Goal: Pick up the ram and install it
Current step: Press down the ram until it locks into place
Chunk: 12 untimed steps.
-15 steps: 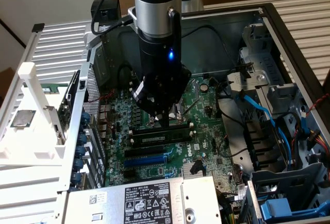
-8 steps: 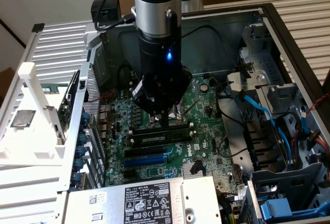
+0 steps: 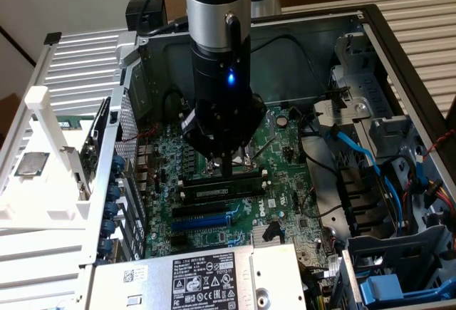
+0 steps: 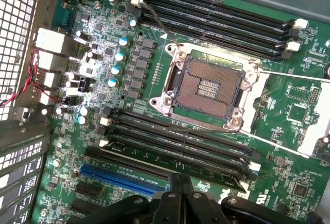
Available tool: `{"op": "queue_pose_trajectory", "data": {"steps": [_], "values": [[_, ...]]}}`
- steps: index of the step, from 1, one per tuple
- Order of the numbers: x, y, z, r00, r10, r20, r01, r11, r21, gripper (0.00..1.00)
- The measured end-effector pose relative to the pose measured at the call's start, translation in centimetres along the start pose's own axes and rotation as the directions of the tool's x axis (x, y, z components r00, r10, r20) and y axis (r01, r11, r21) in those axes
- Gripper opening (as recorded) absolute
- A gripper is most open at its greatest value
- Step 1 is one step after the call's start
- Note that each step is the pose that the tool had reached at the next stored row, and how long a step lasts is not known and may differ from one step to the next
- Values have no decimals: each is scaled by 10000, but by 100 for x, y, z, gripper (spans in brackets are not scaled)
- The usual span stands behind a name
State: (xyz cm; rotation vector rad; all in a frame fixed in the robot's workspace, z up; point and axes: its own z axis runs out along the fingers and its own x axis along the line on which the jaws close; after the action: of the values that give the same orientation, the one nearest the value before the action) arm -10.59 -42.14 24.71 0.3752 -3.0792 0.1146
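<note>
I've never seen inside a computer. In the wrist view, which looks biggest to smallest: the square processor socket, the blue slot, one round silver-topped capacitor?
1. Processor socket, clearly largest.
2. Blue slot, long but thin, partly hidden behind the fingers.
3. Capacitor, by far smallest.

The motherboard (image 4: 289, 147) is glossy green circuit board. Its black slots (image 4: 180, 136) look like matt plastic, and the socket frame (image 4: 211, 87) is bright polished metal. The case wall (image 3: 85, 68) is dull grey sheet metal.

support: green motherboard (image 4: 289, 147) in open computer case (image 3: 399, 46) | on it: black slots (image 4: 175, 141), blue slot (image 4: 121, 178), CPU socket (image 4: 209, 87)
</note>
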Motion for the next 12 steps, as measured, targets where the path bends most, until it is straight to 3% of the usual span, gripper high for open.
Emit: {"op": "queue_pose_trajectory", "data": {"steps": [6, 12], "values": [[0, 0, 0, 9974, 721, -42, -721, 9974, -15, 10], [0, 0, 0, 9893, 1456, -90, -1456, 9893, -36, 10]]}}
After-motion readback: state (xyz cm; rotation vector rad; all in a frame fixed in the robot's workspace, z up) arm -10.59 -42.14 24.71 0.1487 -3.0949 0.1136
